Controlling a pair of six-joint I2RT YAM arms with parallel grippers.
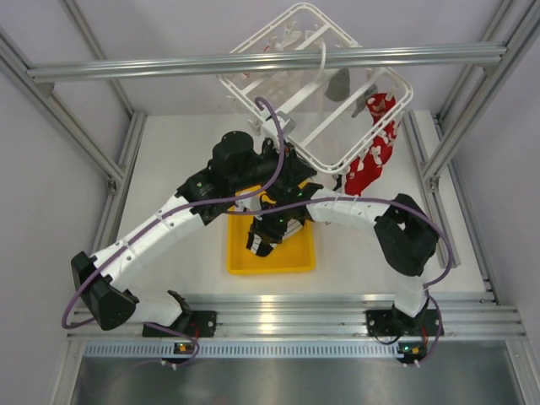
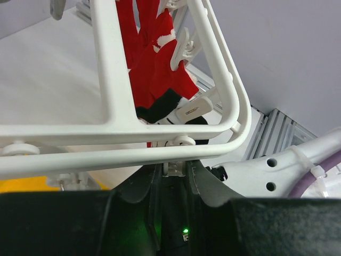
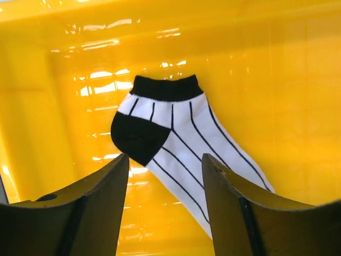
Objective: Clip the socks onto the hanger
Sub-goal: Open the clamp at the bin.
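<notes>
Hovering right pincer [image 3: 165, 160] wide above striped sock [image 3: 184, 130] in tray [image 3: 298, 80]; left pincer [image 2: 173, 172] grips hanger [image 2: 114, 80].

Yellow tray [image 1: 287, 262] on white table [image 1: 169, 160]; aluminium beam [image 1: 253, 61], seemingly overhead.

Bright overhead light; glare on tray [image 3: 287, 69].

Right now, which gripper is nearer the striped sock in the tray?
Right. The right gripper hovers open over the striped sock in the yellow tray; the left gripper is at the hanger.
</notes>
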